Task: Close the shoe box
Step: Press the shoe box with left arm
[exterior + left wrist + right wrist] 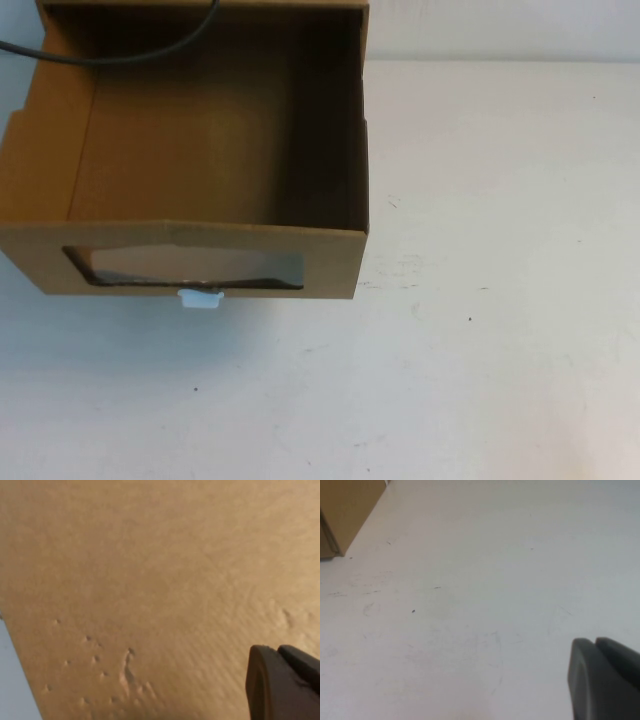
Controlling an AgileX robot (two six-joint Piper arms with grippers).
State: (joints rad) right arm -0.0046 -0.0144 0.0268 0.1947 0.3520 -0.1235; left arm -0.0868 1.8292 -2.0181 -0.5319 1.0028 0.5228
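Observation:
The brown cardboard shoe box (pixel 335 262) stands at the left of the table in the high view, its drawer open and empty inside. Its front has a clear window (pixel 180 266) with a small white pull tab (pixel 200 298) below it. Neither gripper shows in the high view. My left gripper (pixel 277 649) is shut and empty, very close to a brown cardboard face (pixel 150 580) that fills its wrist view. My right gripper (pixel 595 641) is shut and empty above the white table, with a corner of the box (pixel 345 510) far from it.
A black cable (pixel 120 55) crosses the box's back left corner. The white table (pixel 500 300) stretches to the right of the box and in front of it, with a few small marks.

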